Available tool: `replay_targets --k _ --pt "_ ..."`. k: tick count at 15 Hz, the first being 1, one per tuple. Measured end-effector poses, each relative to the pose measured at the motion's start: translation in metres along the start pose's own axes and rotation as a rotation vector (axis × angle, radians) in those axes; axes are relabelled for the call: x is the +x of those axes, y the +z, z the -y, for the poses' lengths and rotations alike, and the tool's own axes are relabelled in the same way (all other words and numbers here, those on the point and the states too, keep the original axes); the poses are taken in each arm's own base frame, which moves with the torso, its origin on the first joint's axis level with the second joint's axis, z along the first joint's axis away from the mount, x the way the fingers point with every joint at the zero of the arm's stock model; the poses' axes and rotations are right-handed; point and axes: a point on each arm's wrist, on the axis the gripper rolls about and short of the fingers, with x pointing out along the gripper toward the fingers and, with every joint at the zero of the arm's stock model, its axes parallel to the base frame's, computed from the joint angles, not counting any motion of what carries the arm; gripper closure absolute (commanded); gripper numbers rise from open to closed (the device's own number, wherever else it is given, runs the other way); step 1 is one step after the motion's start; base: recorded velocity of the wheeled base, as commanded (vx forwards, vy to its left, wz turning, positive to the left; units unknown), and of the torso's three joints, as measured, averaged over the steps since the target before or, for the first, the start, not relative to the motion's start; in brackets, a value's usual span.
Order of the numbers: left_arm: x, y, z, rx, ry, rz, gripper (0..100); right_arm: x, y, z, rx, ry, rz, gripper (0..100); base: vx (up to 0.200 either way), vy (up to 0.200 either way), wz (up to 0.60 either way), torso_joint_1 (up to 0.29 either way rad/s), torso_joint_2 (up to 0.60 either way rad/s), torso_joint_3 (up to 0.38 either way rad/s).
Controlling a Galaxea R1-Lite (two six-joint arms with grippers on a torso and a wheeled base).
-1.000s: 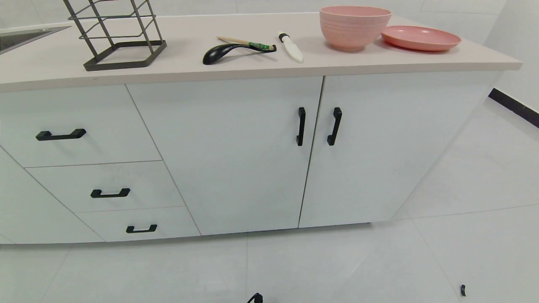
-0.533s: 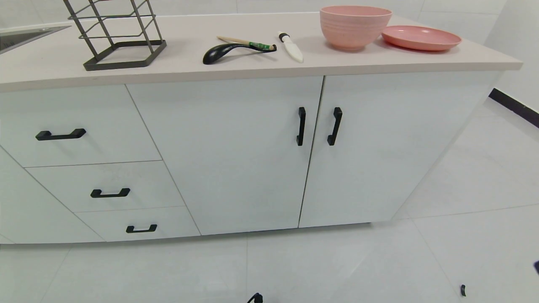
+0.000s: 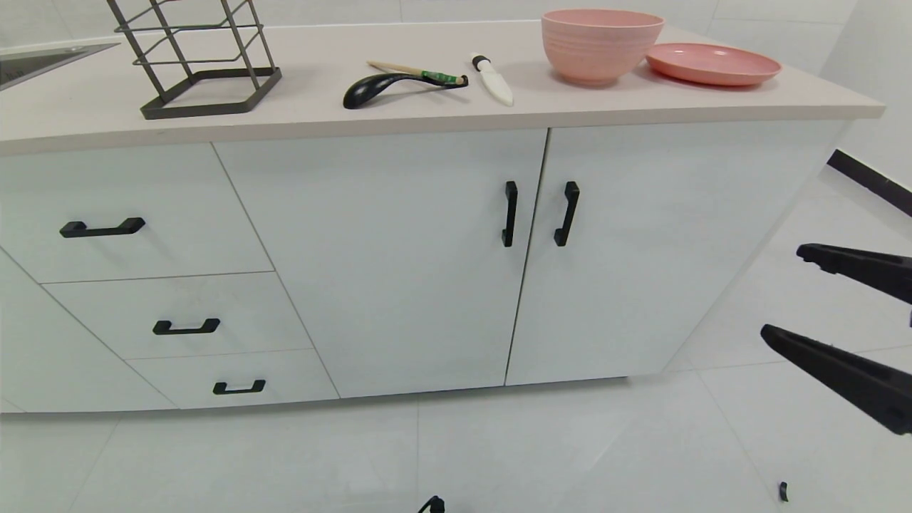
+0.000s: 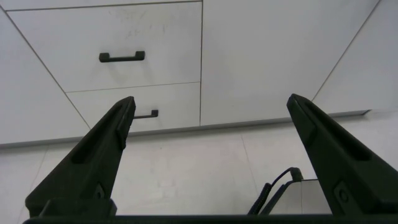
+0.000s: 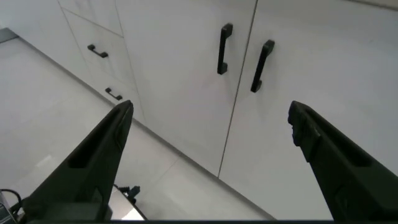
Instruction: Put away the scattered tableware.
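Observation:
On the beige countertop [image 3: 356,114] lie a black spoon [image 3: 377,87], a pair of chopsticks [image 3: 417,71] and a white knife [image 3: 493,80]. Farther right stand a pink bowl [image 3: 600,44] and a pink plate [image 3: 712,64]. My right gripper [image 3: 791,296] hangs open and empty at the right edge, well below the counter, facing the closed cabinet doors; its fingers [image 5: 99,162] frame the two door handles [image 5: 225,48]. My left gripper [image 4: 208,106] is open and empty, low near the floor, facing the lower drawers [image 4: 124,57].
A black wire rack [image 3: 199,64] stands on the counter's left part, with a sink [image 3: 43,60] at the far left edge. Below are three drawers [image 3: 103,228] and two closed doors with black handles [image 3: 565,212]. Tiled floor [image 3: 570,442] lies open in front.
My right gripper has moved into the head view at the right edge, fingers spread. The tableware on the counter has not moved.

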Motion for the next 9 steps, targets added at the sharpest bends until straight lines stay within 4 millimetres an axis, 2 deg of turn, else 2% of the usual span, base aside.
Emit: replay_targets --k 4,9 --pt "0.0 0.0 0.0 -0.007 -0.001 0.0 0 0.019 -0.015 0.007 -0.073 0.006 -0.046 0 0.0 0.0 0.0 0.0 0.0 0.0" --pt "0.0 0.0 0.0 -0.003 -0.01 -0.001 0 0.044 -0.054 0.017 -0.102 0.067 -0.009 0 0.0 0.0 0.0 0.0 0.0 0.0"
